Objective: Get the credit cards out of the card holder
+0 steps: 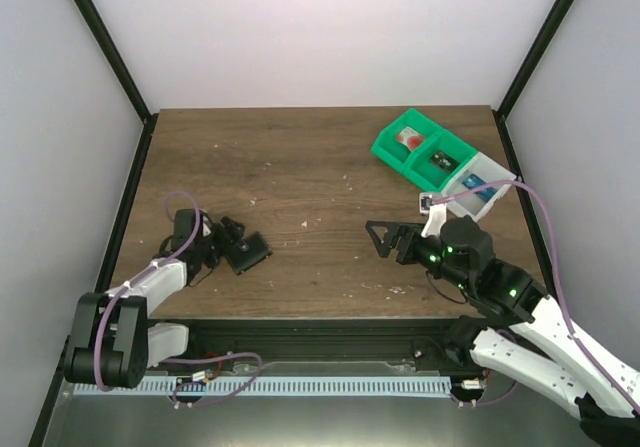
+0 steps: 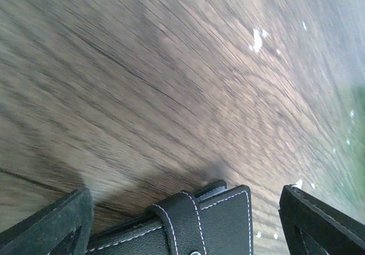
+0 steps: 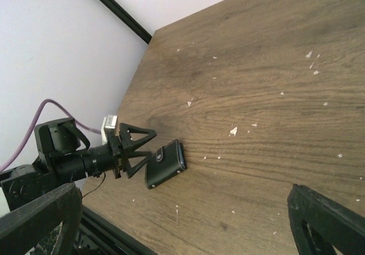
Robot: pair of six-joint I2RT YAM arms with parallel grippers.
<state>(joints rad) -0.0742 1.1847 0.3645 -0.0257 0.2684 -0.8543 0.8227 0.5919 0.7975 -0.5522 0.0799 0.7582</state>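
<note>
The card holder (image 1: 251, 252) lies closed on the table at the left. It is black with white stitching and a snap strap, and a bluish edge shows in the right wrist view (image 3: 165, 164). No credit cards show outside it. My left gripper (image 1: 229, 238) is open, low at the holder's far-left side. In the left wrist view the holder (image 2: 217, 223) sits between the spread fingers (image 2: 54, 226), with a gap only on the right. My right gripper (image 1: 384, 237) is open and empty over the table's middle right, facing the holder.
A green bin (image 1: 425, 149) and a white bin (image 1: 480, 189) stand at the back right, just beyond my right arm. A pale item with red (image 1: 406, 137) lies in the green bin; I cannot tell what it is. Small white flecks dot the wood.
</note>
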